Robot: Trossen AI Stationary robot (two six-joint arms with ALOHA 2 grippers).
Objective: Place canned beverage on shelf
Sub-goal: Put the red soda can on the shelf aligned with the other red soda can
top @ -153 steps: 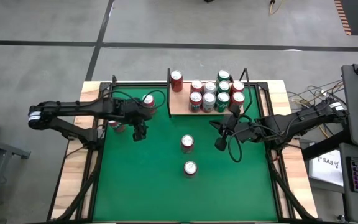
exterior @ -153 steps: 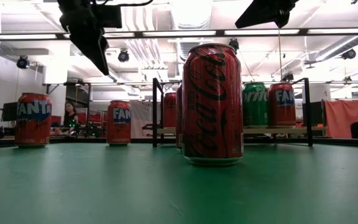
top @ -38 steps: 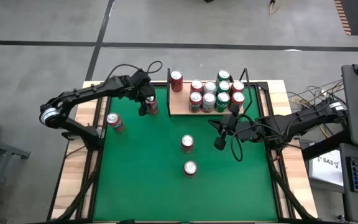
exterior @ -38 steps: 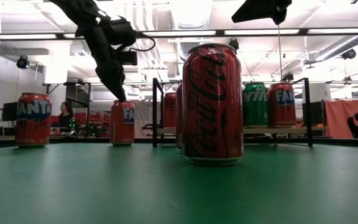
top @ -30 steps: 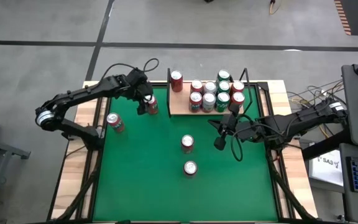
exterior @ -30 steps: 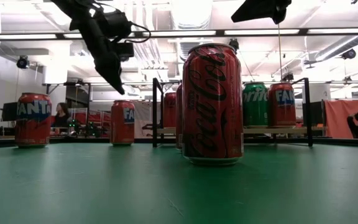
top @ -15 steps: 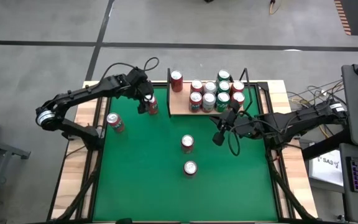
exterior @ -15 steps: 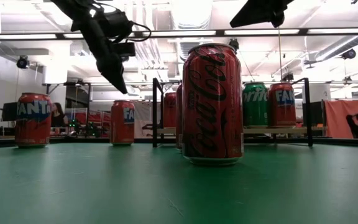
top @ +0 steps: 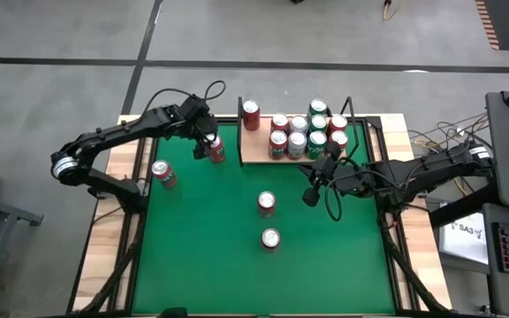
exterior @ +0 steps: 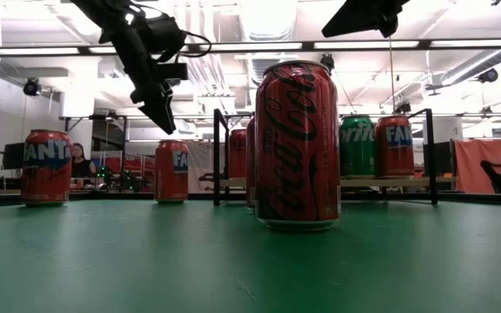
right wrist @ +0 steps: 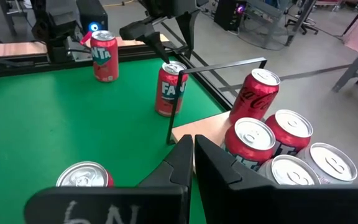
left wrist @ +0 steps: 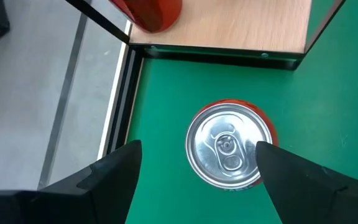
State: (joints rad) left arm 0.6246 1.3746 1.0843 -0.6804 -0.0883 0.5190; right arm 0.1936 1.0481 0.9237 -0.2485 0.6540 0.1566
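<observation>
The left gripper hangs above a red Fanta can with a silver top that stands on the large green felt tabletop just beside the left end of the small shelf of light tan wood with thin black metal uprights; its fingers stand spread wide on either side of the can's lid without touching it, holding nothing. In the left wrist view the can's top shows with a strip of its red side, and a red can on the shelf board is cut off at the frame edge. The right gripper hovers over the table near the shelf's right end, fingers pressed together and empty. The shelf carries a lone red cola can at its left and a tight cluster of red and green cans to the right, whose number is hard to make out. Three more red cans stand on the felt: one near the left edge and two towards the middle. In the low view a tall red cola can fills the centre and hides part of the shelf behind it.
</observation>
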